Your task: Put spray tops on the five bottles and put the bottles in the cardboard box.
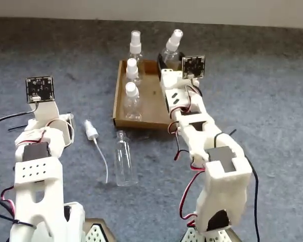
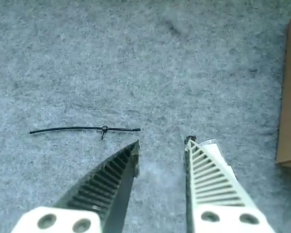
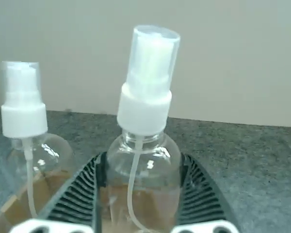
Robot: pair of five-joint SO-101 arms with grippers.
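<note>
Covering the table is a grey carpet (image 1: 272, 101), and the cardboard box (image 1: 149, 101) sits on it toward the far side. The right gripper (image 3: 143, 162) is at the box's far corner, its fingers closed around the clear body of a capped bottle (image 3: 143, 141), which leans slightly. The left gripper (image 2: 161, 143) hangs over bare carpet well to the side of the box, its fingers moderately apart with nothing between them. Three capped bottles (image 1: 132, 73) (image 1: 132, 101) stand inside the box, in a row along one wall. One of them stands just inside the box's far wall. An open bottle (image 1: 123, 159) lies on the carpet just outside the box's near wall. A loose spray top (image 1: 92, 133) lies beside that bottle, farther from the box. A black cable tie (image 2: 85, 129) lies ahead of the left gripper.
</note>
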